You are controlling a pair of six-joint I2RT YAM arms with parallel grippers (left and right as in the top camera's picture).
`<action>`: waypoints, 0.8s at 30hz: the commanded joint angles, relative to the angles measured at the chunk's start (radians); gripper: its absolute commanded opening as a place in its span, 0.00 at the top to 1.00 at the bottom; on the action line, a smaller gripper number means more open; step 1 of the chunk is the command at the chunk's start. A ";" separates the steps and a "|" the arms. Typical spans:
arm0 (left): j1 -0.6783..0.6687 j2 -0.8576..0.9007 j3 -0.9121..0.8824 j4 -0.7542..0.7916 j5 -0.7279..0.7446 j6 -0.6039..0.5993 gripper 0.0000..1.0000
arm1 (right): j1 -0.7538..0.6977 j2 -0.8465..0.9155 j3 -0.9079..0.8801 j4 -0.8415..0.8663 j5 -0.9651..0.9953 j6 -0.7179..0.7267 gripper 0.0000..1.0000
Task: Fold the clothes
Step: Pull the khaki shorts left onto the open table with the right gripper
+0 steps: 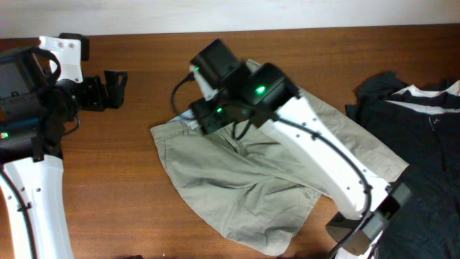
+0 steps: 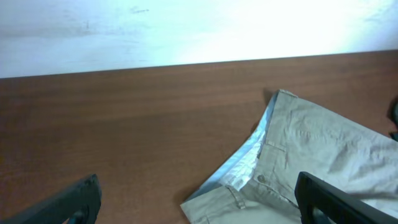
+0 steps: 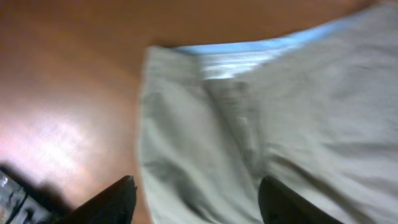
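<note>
The khaki shorts (image 1: 244, 183) lie rumpled in the middle of the table, waistband toward the back left with pale lining showing (image 2: 249, 158). My right gripper (image 3: 198, 202) is open, hovering well above the waistband area of the shorts (image 3: 261, 124); in the overhead view it sits over the shorts' upper left part (image 1: 215, 115). My left gripper (image 2: 199, 199) is open and empty over bare table left of the shorts, and shows at the far left in the overhead view (image 1: 115, 88).
A black garment with white collar trim (image 1: 424, 122) lies at the right edge of the table. The wooden table (image 1: 122, 173) runs to a white wall at the back.
</note>
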 commanded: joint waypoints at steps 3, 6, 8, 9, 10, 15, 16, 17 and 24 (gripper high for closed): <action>-0.201 0.141 0.025 -0.089 -0.004 0.109 0.01 | -0.286 -0.258 0.057 -0.060 0.087 0.106 0.32; -0.381 0.414 0.025 -0.039 -0.010 0.161 0.02 | -0.432 -0.388 0.056 -0.132 0.087 0.130 0.32; -0.444 0.544 0.025 -0.005 -0.091 0.198 0.02 | -0.481 -0.409 0.056 -0.190 0.088 0.130 0.32; -0.470 0.601 0.025 0.004 -0.090 0.258 0.09 | -0.498 -0.404 0.056 -0.214 0.087 0.130 0.32; -0.487 0.648 0.025 0.009 -0.090 0.291 0.17 | -0.499 -0.399 0.056 -0.224 0.087 0.130 0.32; -0.536 0.784 0.025 0.154 -0.090 0.315 0.42 | -0.499 -0.395 0.056 -0.251 0.091 0.129 0.32; -0.541 0.806 0.025 0.178 -0.090 0.315 0.46 | -0.499 -0.395 0.056 -0.257 0.092 0.129 0.32; -0.542 0.829 0.025 0.194 -0.090 0.315 0.50 | -0.499 -0.395 0.056 -0.259 0.092 0.129 0.32; -0.535 0.835 0.024 0.268 -0.161 0.315 0.45 | -0.499 -0.395 0.056 -0.284 0.092 0.125 0.32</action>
